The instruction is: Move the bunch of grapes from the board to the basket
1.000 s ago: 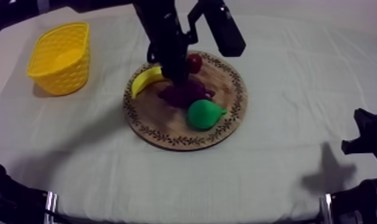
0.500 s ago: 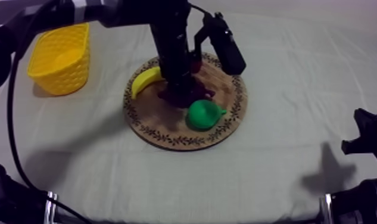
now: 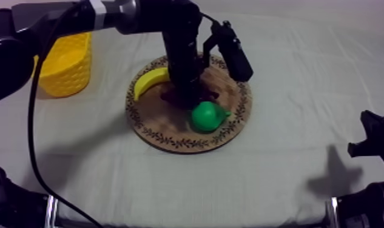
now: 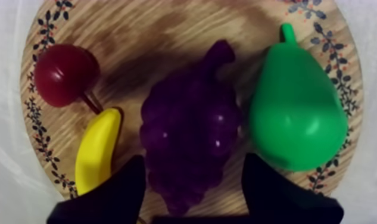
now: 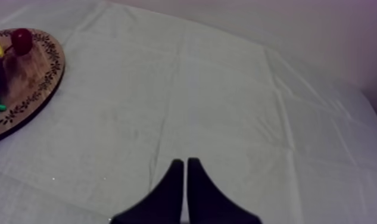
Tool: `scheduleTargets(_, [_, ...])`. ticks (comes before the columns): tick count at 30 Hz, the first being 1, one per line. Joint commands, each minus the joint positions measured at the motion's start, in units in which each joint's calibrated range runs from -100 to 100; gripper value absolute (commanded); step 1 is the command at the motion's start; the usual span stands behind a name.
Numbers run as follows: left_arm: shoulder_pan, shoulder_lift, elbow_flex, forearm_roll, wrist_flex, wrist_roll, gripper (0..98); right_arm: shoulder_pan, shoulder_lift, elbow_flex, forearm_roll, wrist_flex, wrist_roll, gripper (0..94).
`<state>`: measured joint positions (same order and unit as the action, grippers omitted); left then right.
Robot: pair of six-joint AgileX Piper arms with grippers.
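Now astride the bunch of grapes (image 4: pixel 190 143)
Left jaws have dropped, wide, either side of it on the wooden board (image 4: pixel 137 36); ready to close; right jaws together.

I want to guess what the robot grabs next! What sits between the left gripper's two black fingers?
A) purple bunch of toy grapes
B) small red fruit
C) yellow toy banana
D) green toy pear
A: the open left gripper straddles the purple bunch of grapes; the yellow banana and green pear lie outside its fingers.
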<state>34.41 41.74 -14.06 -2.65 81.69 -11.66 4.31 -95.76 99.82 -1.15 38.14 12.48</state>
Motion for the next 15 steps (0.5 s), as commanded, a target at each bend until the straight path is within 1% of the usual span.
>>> scheduleTargets(1, [-0.1,0.4,-0.3,-0.04,0.0,0.1,62.6,0.0,0.0,0.0,0.0,0.0,0.0,0.3])
scheduleTargets(15, [-0.6,4.8,-3.7,0.22,1.9,0.2,62.4,0.0,0.0,0.0,0.0,0.0,0.0,0.3])
